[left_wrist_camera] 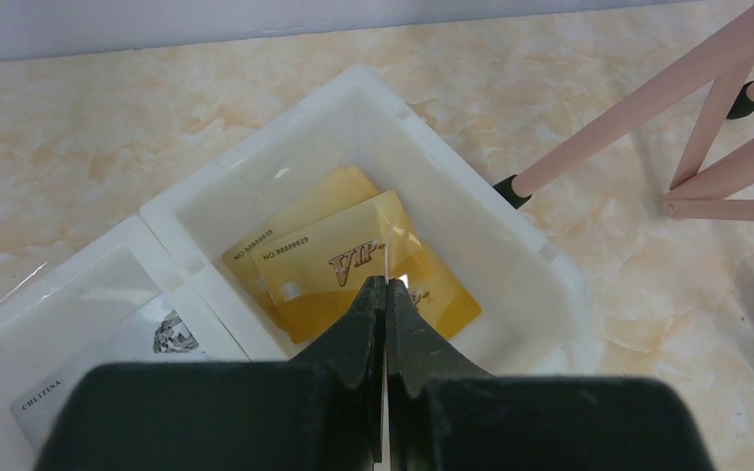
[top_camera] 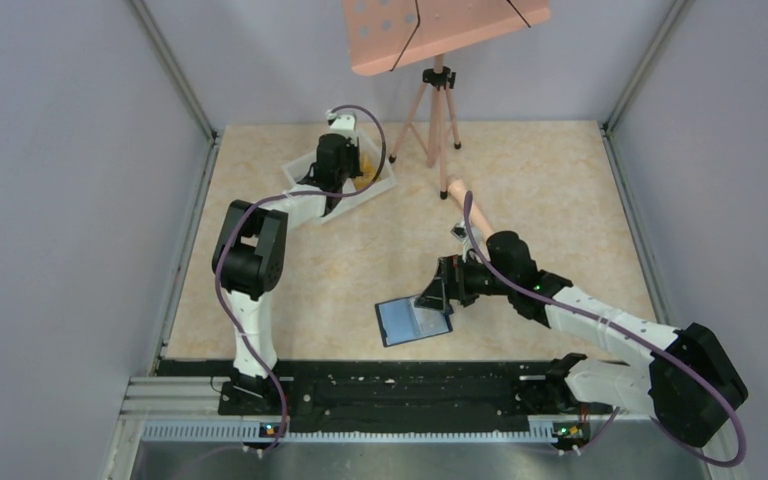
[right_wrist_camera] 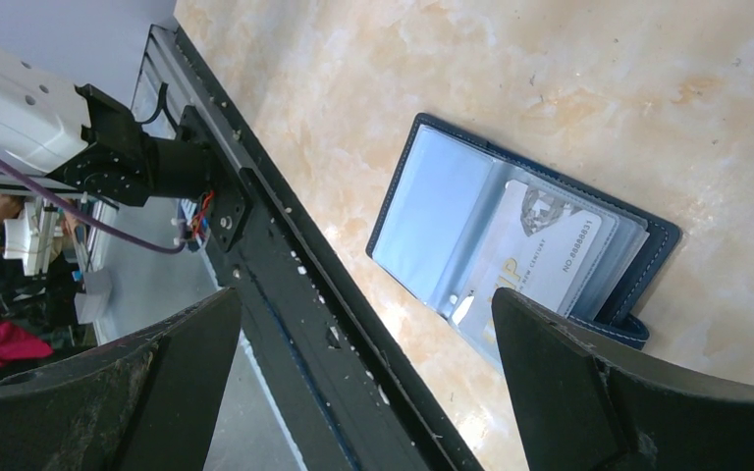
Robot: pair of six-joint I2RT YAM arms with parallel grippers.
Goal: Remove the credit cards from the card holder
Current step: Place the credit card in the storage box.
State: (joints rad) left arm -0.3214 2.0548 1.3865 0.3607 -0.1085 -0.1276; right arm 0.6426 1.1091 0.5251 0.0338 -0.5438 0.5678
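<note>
Alignment matters: my right pincer (right_wrist_camera: pixel 363 309) gapes empty over the open card holder (right_wrist_camera: pixel 432 211) on the near counter (right_wrist_camera: pixel 648 78); I'd pinch the edge of its grey card (right_wrist_camera: pixel 550 250). Left pincer (left_wrist_camera: pixel 387 285), shut on a thin card, hovers above yellow cards (left_wrist_camera: pixel 324 260) in the tray (left_wrist_camera: pixel 481 216).

Closed left gripper (left_wrist_camera: pixel 386 287) over a white tray (left_wrist_camera: pixel 255 139)

The two black fingers are pressed tight on a thin card, right above the tray's right-hand box. In that box lie a few yellow cards (left_wrist_camera: pixel 324 265), one partly on top of another, and the top one says VIP. The left-hand box holds a grey card (left_wrist_camera: pixel 108 371) lying flat. The tray sits on a pale, stone-look table (left_wrist_camera: pixel 108 118). Pink legs (left_wrist_camera: pixel 648 98) with black feet stand beside the tray on the right.
</note>
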